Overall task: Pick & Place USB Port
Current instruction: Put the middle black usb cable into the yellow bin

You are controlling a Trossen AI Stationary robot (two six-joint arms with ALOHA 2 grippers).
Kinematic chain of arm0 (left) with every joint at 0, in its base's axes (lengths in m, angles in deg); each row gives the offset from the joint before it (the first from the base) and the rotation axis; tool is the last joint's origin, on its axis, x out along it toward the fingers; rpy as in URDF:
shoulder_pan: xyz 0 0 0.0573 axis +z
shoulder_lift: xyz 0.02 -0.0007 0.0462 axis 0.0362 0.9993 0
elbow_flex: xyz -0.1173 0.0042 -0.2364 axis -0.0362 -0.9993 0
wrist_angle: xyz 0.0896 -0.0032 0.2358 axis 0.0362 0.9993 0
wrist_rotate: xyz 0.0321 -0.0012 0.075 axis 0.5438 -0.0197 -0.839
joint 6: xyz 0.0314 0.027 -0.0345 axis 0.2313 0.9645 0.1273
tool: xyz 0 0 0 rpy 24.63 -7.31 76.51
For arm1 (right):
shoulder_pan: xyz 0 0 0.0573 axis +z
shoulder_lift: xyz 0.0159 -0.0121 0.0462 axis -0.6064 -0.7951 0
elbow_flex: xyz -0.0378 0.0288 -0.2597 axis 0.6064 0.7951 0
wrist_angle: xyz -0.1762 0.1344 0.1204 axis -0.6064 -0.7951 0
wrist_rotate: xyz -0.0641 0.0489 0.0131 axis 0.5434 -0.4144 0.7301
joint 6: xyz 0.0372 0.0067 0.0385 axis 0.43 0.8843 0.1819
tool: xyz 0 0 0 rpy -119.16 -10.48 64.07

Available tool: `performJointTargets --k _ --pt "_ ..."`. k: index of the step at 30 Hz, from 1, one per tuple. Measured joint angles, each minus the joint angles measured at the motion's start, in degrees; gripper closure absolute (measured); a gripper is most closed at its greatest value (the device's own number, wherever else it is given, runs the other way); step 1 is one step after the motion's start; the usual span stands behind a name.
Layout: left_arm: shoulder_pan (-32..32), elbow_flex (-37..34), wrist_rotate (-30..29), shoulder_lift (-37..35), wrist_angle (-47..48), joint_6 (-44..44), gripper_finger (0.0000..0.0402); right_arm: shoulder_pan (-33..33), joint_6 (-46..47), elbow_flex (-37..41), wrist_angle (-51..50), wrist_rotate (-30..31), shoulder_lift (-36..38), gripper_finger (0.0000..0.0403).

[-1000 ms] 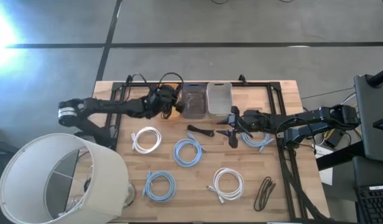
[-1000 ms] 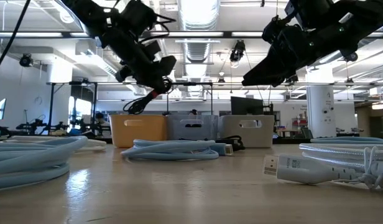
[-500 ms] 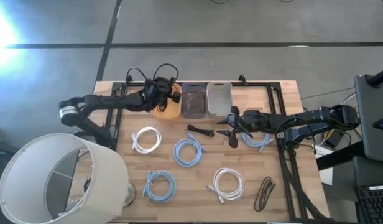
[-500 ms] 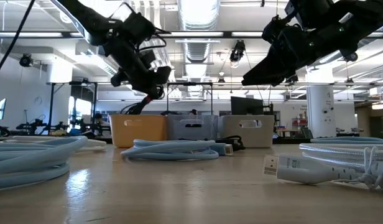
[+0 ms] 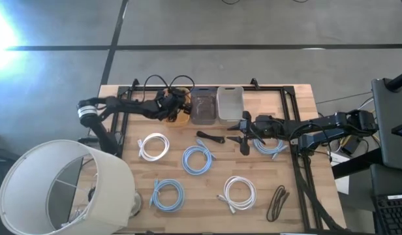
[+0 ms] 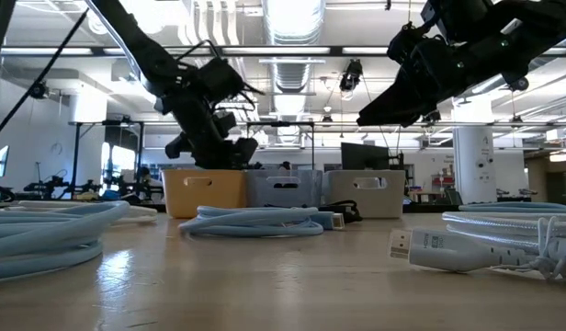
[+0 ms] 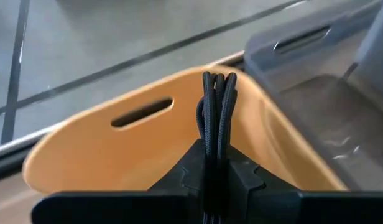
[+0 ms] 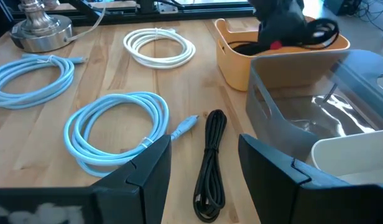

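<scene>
Two risks from where things stand, near side first.

Near half of the table (image 5: 299,196) carries loose coils: blue cable (image 5: 167,194), white cable (image 5: 239,192), and a black strap (image 5: 277,202) near right. None is in play, nothing near them.

Mid-table: right gripper (image 8: 201,158) hangs with its jaws wide and nothing between them, above a bundled black cable (image 8: 210,162) lying on the wood. If it drops straight down, one finger looks likely to land just beside the blue coil (image 8: 114,134), whose plug tip lies close to the black bundle; it could snag that instead or drag both.

Far row: orange bin (image 5: 178,111), grey bin (image 5: 203,106), white bin (image 5: 230,102), side by side. Left gripper (image 7: 216,171) is clamped narrow on a folded black cable bundle (image 7: 216,115), held right over the orange bin. Main risk is here:
- loops stand up stiff above the fingers, so on release they may spring and hang over the rim rather than settle inside;
- that bin looks empty, so at least the cable has nothing to ride on top of;
- fingers are close to the bin wall; pulling out at an angle could tip or shove the bin into the grey one.
</scene>
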Motion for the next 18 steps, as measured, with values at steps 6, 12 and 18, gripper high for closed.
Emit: performJointTargets --k 6,12,18 --pt "1.5 0.0 0.1 3.1 0.2 -1.4 0.0368 0.0 0.0 0.0 0.0 0.0 0.0 0.0218" --pt "3.0 0.0 3.3 5.6 0.3 -1.6 0.0367 0.0 0.0 0.0 -0.1 0.0 0.0 0.0218" --pt "3.2 0.0 4.0 6.6 0.3 -1.6 0.0367 0.0 0.0 0.0 -0.1 0.0 0.0 0.0218"
